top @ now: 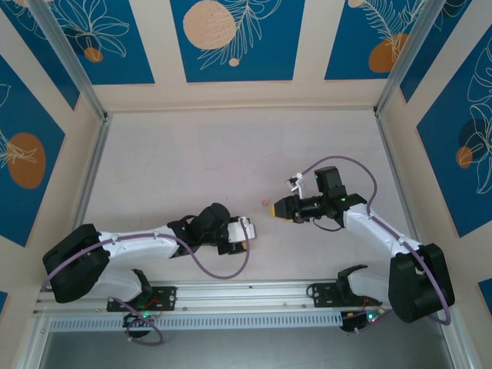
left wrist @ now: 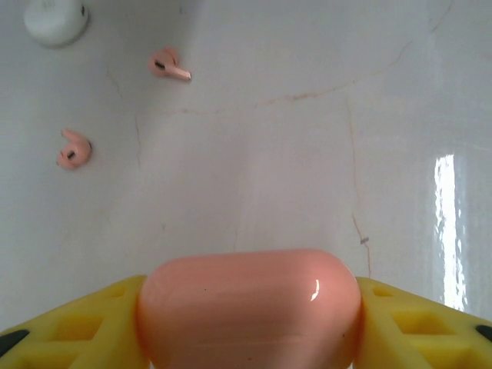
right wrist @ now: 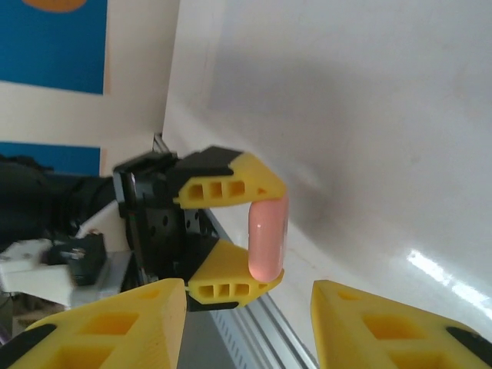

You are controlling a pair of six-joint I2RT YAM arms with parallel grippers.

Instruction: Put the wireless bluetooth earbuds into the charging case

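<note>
Charging case (left wrist: 250, 296), salmon-pink with rounded corners: in the left wrist view it sits at the bottom edge, clamped between the yellow fingers (left wrist: 84, 327) of the left gripper (left wrist: 250, 338), one finger pressed to each end. Beyond it on the white table (left wrist: 307, 154) lie two pink earbuds, well apart from the case: one (left wrist: 169, 65) farther off, the other (left wrist: 74, 148) nearer and to the left. A white round disc (left wrist: 55, 19) lies in the top left corner, beyond both. In the right wrist view, the right gripper (right wrist: 247, 323) has its two yellow fingers spread with nothing between them; ahead of it the left gripper holds the case edge-on, pinched at top and bottom, above the table surface near the rail. In the top external view, the two grippers face each other near the table's middle, close but not touching; a small pink piece lies on the table just off the right gripper's tips. Whether it is an earbud cannot be told at this size.
</note>
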